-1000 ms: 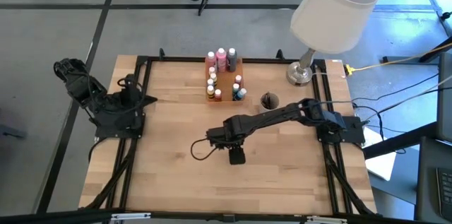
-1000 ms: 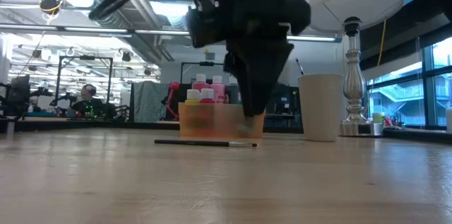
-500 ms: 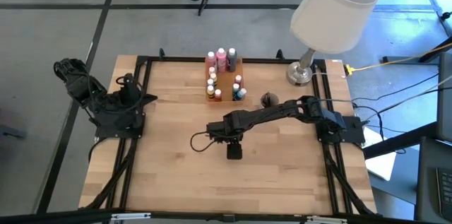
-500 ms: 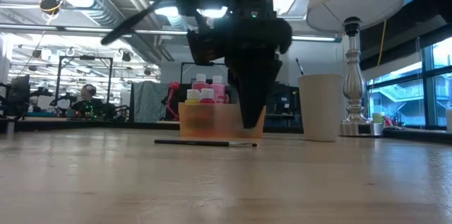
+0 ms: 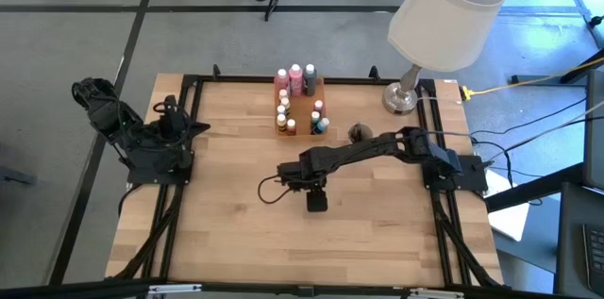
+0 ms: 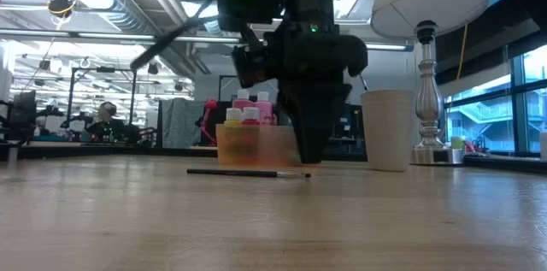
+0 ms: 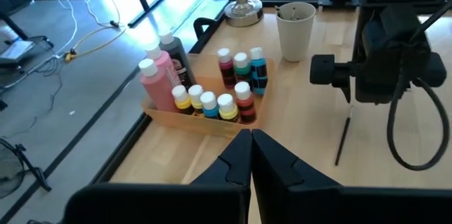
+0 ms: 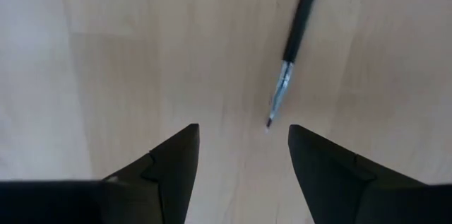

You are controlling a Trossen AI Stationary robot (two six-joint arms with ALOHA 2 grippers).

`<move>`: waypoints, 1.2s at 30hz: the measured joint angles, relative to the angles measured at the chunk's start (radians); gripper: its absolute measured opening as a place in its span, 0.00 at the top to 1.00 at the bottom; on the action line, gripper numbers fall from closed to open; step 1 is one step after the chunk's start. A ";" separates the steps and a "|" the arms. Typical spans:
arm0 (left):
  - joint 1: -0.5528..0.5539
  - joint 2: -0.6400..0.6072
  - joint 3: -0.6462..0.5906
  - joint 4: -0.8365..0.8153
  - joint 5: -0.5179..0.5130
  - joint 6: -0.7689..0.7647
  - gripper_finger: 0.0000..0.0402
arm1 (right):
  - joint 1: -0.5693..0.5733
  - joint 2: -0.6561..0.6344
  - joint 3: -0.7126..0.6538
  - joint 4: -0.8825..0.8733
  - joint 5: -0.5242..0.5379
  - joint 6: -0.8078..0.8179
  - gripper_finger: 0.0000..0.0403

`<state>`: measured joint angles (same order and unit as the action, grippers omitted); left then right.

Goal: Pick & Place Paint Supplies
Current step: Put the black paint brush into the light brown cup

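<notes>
A thin dark paintbrush [image 6: 248, 172] lies flat on the wooden table; its metal ferrule and tip [image 8: 277, 100] show in the right wrist view. My right gripper [image 8: 244, 155] points straight down just above the table [image 6: 312, 158], open, with the brush tip a little beyond the gap between its fingers. Several small paint bottles [image 7: 212, 100] stand in an orange tray [image 7: 201, 121] at the far middle of the table [image 5: 297, 101]. My left gripper [image 7: 251, 150] waits shut at the table's left edge [image 5: 170, 120], touching nothing.
A pale round cup [image 7: 295, 30] stands right of the tray [image 5: 360, 133], with a thin stick poking out of it. A lamp [image 5: 444, 7] with a metal base [image 5: 401, 99] occupies the far right corner. Bare wood lies on the near half of the table.
My right gripper has come down a little toward the table beside the paintbrush, staying open and pointing down. The brush has not moved.
</notes>
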<state>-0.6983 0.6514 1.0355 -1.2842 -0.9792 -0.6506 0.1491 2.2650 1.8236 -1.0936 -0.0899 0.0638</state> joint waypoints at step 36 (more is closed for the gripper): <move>0.000 0.000 0.000 0.000 -0.051 0.041 1.00 | -0.018 -0.002 -0.083 0.096 0.000 0.010 0.45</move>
<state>-0.6983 0.6514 1.0355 -1.2842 -1.0301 -0.6093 0.1313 2.2631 1.7405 -0.9979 -0.0898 0.0738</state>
